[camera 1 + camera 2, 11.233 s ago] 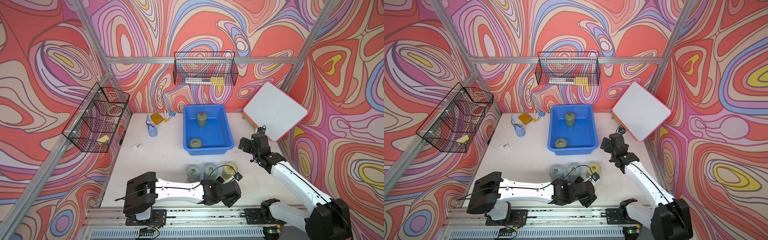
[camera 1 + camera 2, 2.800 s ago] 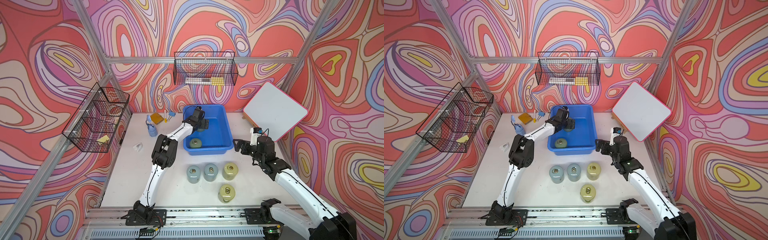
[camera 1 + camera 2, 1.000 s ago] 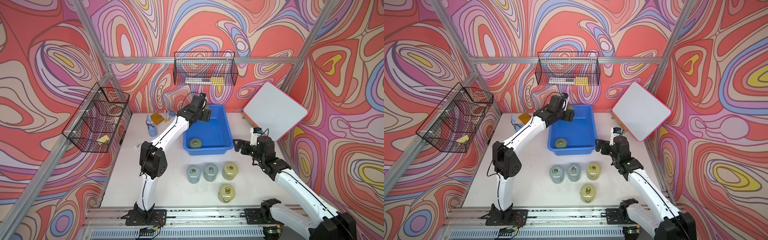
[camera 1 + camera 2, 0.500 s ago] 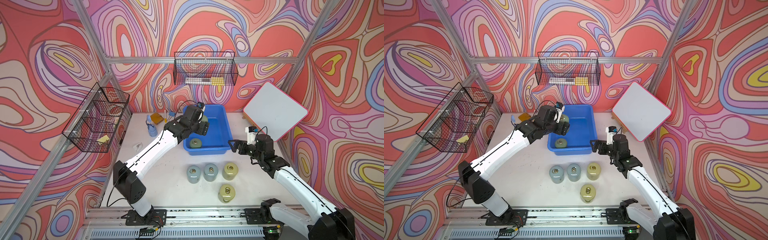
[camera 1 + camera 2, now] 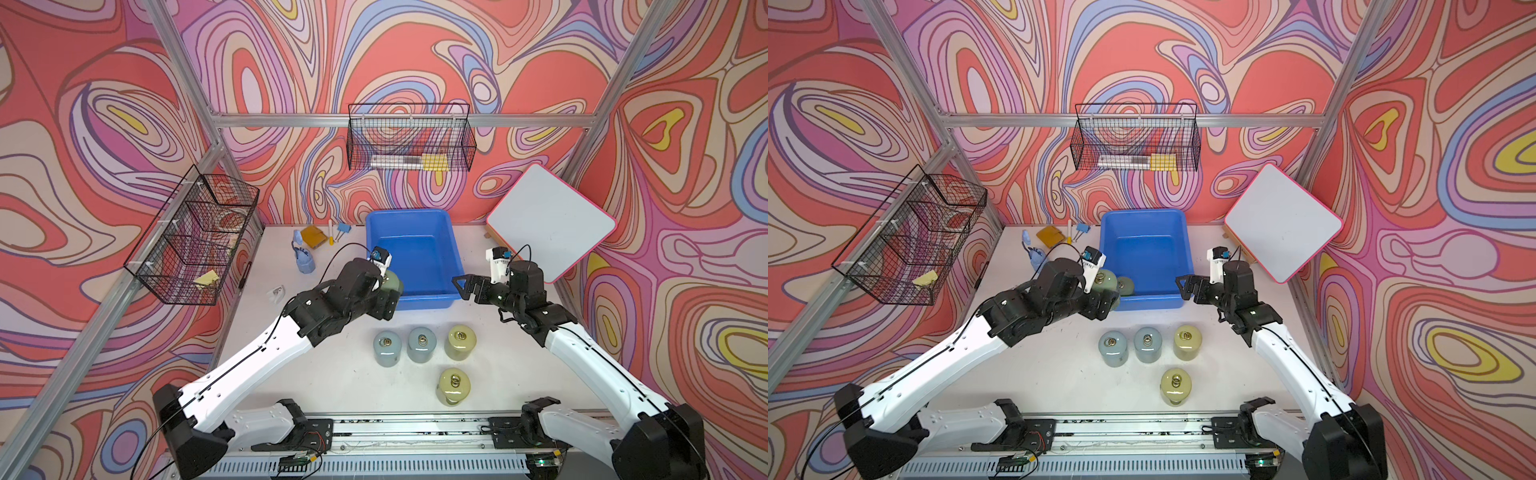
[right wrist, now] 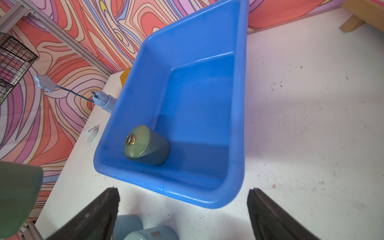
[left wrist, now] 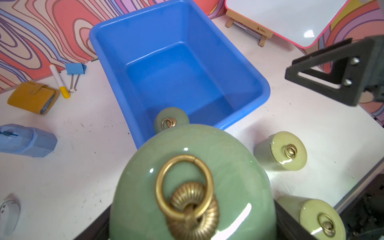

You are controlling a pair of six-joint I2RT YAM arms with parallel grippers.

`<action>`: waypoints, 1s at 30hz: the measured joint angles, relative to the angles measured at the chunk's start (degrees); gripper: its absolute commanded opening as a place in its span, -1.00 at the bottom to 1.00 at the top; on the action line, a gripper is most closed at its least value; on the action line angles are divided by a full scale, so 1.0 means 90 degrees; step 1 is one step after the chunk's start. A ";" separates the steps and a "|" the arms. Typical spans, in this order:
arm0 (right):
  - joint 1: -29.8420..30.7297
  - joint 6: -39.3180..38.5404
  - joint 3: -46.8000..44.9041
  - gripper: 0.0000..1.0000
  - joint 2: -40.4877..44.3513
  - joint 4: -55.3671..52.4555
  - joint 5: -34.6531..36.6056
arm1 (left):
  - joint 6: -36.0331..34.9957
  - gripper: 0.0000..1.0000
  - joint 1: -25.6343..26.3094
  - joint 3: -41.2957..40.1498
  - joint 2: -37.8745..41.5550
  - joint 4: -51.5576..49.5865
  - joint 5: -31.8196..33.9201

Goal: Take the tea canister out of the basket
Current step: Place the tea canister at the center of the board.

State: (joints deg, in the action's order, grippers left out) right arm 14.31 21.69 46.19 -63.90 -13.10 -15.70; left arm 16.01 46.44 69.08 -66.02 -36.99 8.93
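Note:
My left gripper [image 5: 384,293] is shut on a green tea canister [image 5: 392,281] with a brass ring lid. It holds the canister in the air over the near left corner of the blue basket [image 5: 409,214]. In the left wrist view the held canister [image 7: 228,176] fills the foreground between the jaws. A second green tea canister [image 6: 145,145] stands upright inside the basket near the front wall, also seen in a top view [image 5: 1126,286]. My right gripper [image 5: 467,286] hovers open and empty off the basket's near right corner [image 6: 218,199].
Two grey-blue canisters [image 5: 387,348] [image 5: 421,344] and two yellow-green ones [image 5: 460,340] [image 5: 454,386] stand on the table in front of the basket. A whiteboard [image 5: 548,220] leans at the right. A blue bottle [image 5: 304,262], a yellow wallet [image 5: 313,237] and wire baskets [image 5: 409,143] are at the left and back.
My left arm has drawn back toward the front with the tea canister, from above the basket's far left side to its near left corner. The right gripper has shifted slightly toward the basket.

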 measured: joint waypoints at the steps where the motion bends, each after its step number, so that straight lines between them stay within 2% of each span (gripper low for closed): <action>1: 0.0000 0.0002 0.0005 0.97 -0.0044 -0.0017 0.0000 | 0.0044 -0.17 0.0073 -0.0131 0.0153 -0.0034 0.0002; 8: 0.0000 0.0002 0.0022 0.96 -0.0289 -0.0039 0.0007 | 0.0284 -0.20 0.0874 -0.1149 0.1069 -0.0005 -0.0109; 12: 0.0000 0.0005 0.0121 0.96 -0.0476 0.0000 0.0002 | 0.0423 -0.21 0.1336 -0.1613 0.1304 0.0083 -0.0158; 22: 0.0000 0.0000 0.0187 0.96 -0.0656 0.0070 0.0000 | 0.0551 -0.22 0.2856 -0.2436 0.1207 0.0993 0.0223; 30: 0.0000 -0.0007 0.0187 0.96 -0.0661 0.0083 0.0002 | 0.0729 -0.24 0.3228 -0.3130 0.0801 0.1972 0.0481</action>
State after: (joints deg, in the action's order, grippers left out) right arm 14.31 21.63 47.88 -69.84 -12.36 -15.68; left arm 22.57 75.48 40.91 -58.81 -19.25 13.26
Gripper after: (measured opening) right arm 0.983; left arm 0.846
